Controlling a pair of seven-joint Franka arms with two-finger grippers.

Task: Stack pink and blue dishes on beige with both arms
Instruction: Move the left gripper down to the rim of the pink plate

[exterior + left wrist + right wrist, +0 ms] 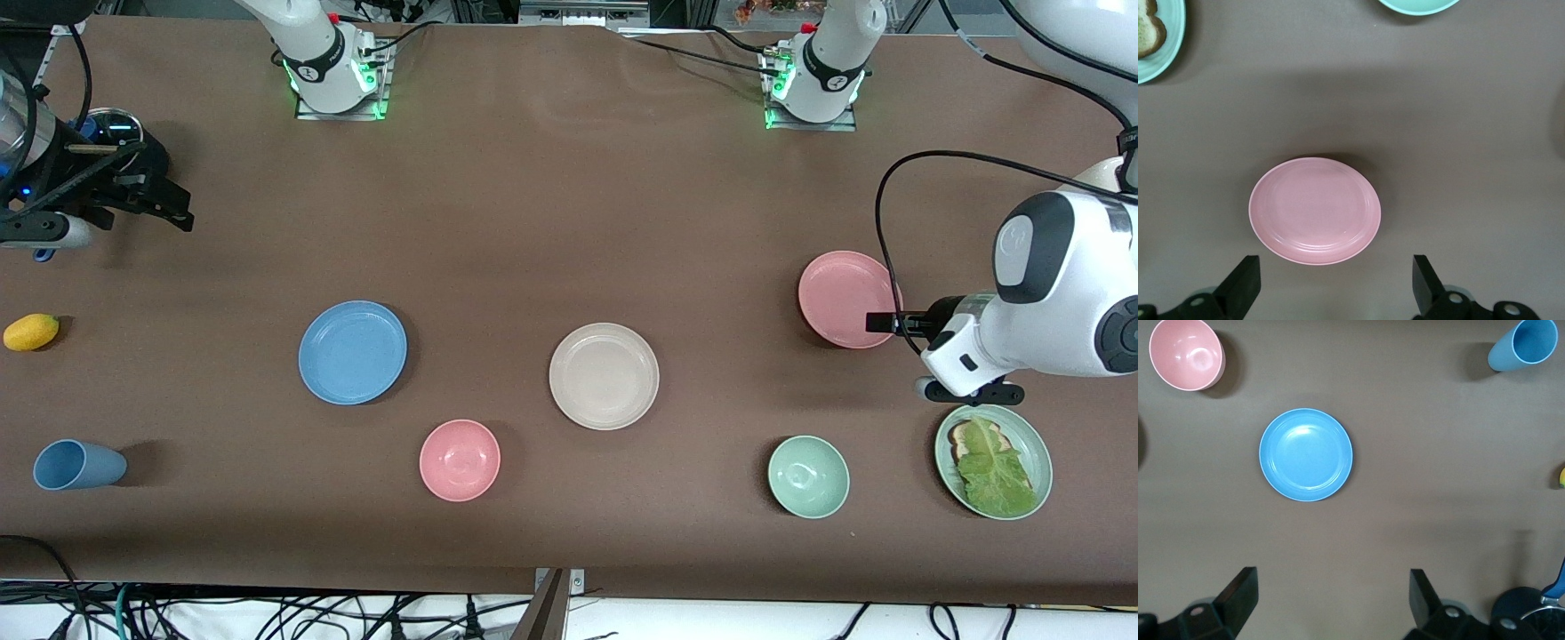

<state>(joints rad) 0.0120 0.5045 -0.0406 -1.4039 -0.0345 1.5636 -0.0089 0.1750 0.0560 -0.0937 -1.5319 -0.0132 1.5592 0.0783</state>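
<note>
A robotics lab: bolted arm bases (338, 84), loose cables (267, 613) (tangled) below the table (533, 222).

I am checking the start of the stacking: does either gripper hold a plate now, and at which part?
Nothing is held. The left gripper hangs open over the pink plate; the right gripper is open, apart from the blue plate.

Pink plate (845, 298), blue plate (352, 352), beige plate (604, 376), brown table (551, 196).
</note>
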